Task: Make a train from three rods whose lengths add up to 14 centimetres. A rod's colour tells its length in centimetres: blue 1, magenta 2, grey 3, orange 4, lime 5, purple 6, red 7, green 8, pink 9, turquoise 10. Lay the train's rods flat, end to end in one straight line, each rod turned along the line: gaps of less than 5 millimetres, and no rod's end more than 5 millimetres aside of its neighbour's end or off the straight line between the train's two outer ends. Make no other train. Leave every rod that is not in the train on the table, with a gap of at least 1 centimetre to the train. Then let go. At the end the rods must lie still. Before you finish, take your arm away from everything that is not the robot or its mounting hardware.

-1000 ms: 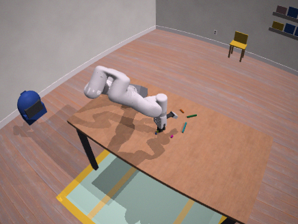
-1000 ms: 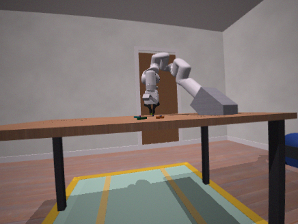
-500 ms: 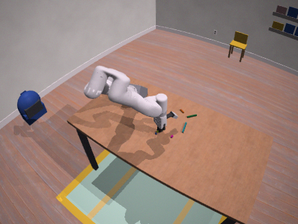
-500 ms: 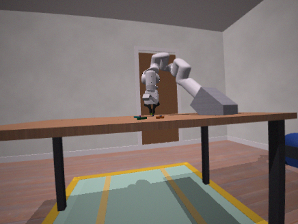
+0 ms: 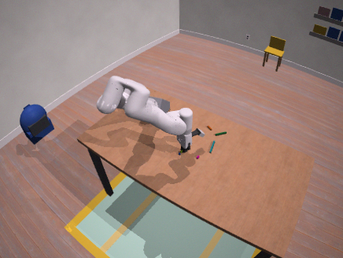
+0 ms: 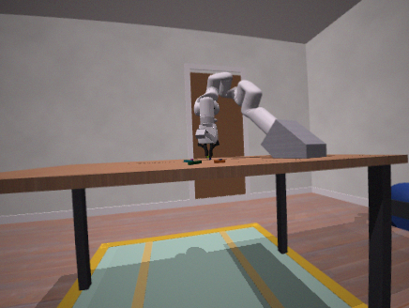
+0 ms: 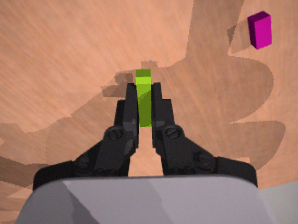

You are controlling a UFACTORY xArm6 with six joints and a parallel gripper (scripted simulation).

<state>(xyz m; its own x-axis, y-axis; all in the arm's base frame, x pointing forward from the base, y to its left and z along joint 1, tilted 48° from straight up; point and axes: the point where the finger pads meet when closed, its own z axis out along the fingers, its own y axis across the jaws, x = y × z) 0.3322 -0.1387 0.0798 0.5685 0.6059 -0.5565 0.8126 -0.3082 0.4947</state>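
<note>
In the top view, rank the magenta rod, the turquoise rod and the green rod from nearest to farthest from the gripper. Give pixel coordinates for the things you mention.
1. Magenta rod [image 5: 197, 157] [image 7: 260, 31], just right of the gripper [image 5: 185, 149] [image 6: 209, 155] [image 7: 144, 97] in the image.
2. Turquoise rod [image 5: 212, 147], farther right.
3. Green rod [image 5: 221, 134], farthest, up and right.

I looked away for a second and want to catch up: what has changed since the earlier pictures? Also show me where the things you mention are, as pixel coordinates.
Nothing visibly changed: I see no clear shift of the gripper [image 5: 185, 149] [image 6: 209, 156] [image 7: 144, 91], now shut on the lime rod [image 5: 181, 151] [image 6: 209, 157] [image 7: 144, 107]. The orange rod [image 5: 209, 127] [image 6: 219, 161] and green rod [image 5: 220, 134] [image 6: 193, 162] stayed put.
</note>
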